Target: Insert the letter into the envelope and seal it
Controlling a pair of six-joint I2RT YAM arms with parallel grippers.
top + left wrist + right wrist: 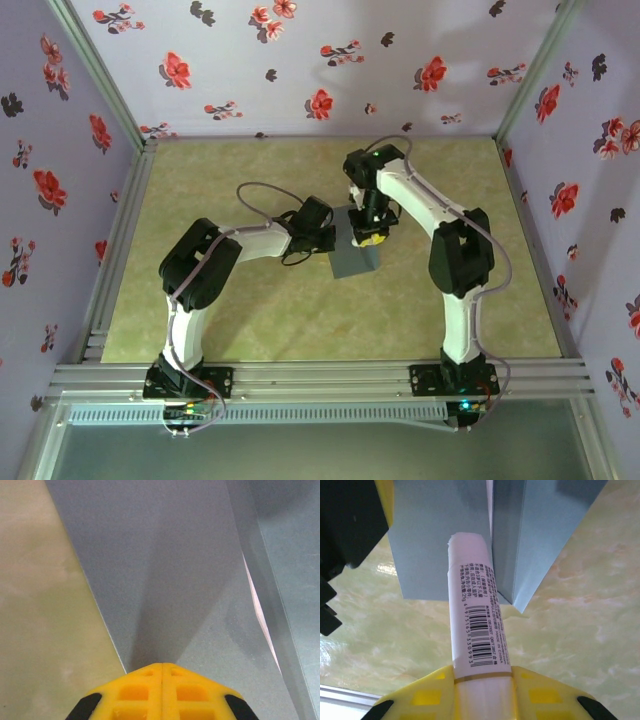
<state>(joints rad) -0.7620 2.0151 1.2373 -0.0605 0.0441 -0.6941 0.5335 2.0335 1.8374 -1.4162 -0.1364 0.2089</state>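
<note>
Two grippers sat mid-table: left gripper (pixel 162 667), pressed together, rested on the envelope (pixel 355 262); right gripper (pixel 482 675) pinched the glue stick (pixel 472 615). I judged the paper light, floppy, best held by edges.

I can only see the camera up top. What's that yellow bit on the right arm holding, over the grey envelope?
Observer: In the right wrist view, the right gripper is closed on a white stick with a barcode label.
Operator: Ooh! And what's the other arm doing? Its fingertips are hidden from up here.
Observer: In the left wrist view, the left gripper is shut. Its yellow tips look to rest on the flat grey paper of the envelope.
</note>
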